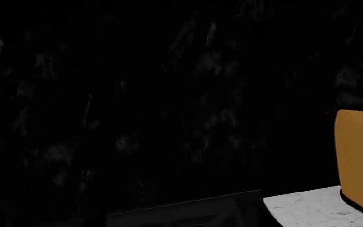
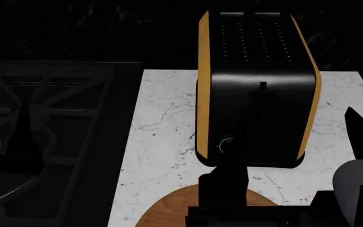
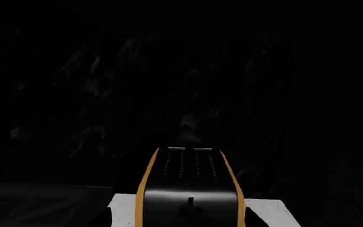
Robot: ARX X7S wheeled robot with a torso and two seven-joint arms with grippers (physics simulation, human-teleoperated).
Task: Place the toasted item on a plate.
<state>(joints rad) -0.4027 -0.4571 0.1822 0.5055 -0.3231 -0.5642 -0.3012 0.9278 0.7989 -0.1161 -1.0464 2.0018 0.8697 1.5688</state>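
The black toaster (image 2: 255, 90) with orange-yellow sides stands on the white marble counter (image 2: 162, 123). It also shows in the right wrist view (image 3: 190, 194), and its side shows in the left wrist view (image 1: 361, 156). The toasted item is hidden; nothing sticks out of the top slots. The brown wooden plate (image 2: 168, 210) lies at the counter's near edge, partly covered. A dark gripper shape, my right gripper (image 2: 226, 187), sits over the plate just in front of the toaster; its jaws are too dark to read. My left gripper (image 2: 27, 135) is a dark shape over the stove.
A black stove with grates (image 2: 55, 118) lies left of the counter and shows in the left wrist view (image 1: 181, 213). A dark wall stands behind. A grey part of the right arm (image 2: 358, 189) is at the lower right.
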